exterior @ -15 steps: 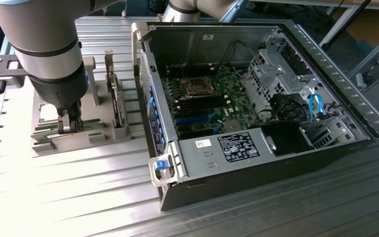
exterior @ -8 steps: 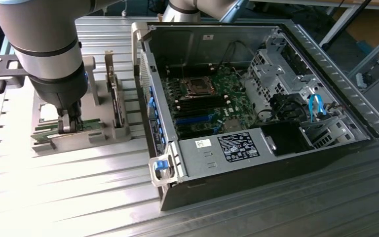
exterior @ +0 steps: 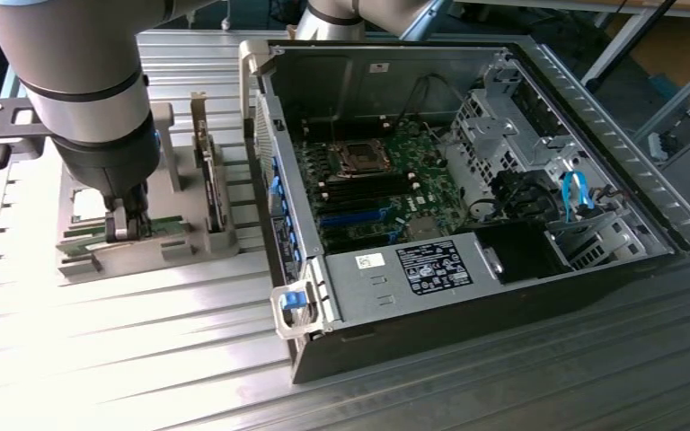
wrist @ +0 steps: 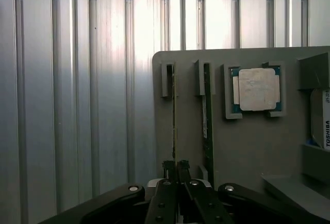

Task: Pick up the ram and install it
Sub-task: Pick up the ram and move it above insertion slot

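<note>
The ram (wrist: pixel 174 116) stands on its thin edge in a slot of the grey holder (wrist: pixel 247 147), seen end-on as a narrow line in the wrist view. A second stick (wrist: pixel 208 126) stands just beside it in the neighbouring slot. The hand (wrist: pixel 176 168) sits over the ram's middle with its two fingers drawn together on either side of the board, apparently clamped on it.

The step in hand looks like taking the ram out of its slot. Doing it well likely means keeping the grip square on the flat faces and pulling straight along the slot walls, so the thin board neither twists nor drags the second stick. A grip near the middle may still let one end tip, so the pull should be slow.

Farther out on the holder lie the square processor (wrist: pixel 256 89) and the hard drive (wrist: pixel 325 126). The holder rests on the ribbed metal table (wrist: pixel 77 105).

In the exterior view the arm (exterior: pixel 82 81) stands near vertical, wrist pointing straight down at the holder. The open computer case (exterior: pixel 465 269) lies well apart, toward that view's right.
</note>
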Action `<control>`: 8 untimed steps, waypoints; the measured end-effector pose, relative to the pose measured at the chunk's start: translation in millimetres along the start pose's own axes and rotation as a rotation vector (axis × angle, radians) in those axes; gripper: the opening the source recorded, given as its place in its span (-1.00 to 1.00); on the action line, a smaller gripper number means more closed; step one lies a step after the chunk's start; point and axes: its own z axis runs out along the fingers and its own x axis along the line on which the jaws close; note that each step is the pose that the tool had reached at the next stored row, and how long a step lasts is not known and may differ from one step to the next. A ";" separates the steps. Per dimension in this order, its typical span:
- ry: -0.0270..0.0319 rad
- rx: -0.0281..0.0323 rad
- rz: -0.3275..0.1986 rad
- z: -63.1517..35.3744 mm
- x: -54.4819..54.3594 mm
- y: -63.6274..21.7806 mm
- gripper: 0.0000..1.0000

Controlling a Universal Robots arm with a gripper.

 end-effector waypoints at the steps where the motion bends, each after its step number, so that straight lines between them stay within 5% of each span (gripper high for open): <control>1: -0.0010 0.0002 0.000 -0.2 0.0 -0.1 -0.76; 6: -0.0067 0.0000 0.002 -3.0 -0.1 -0.4 -0.76; 8: -0.0159 0.0002 0.002 -3.4 0.2 -0.5 -0.76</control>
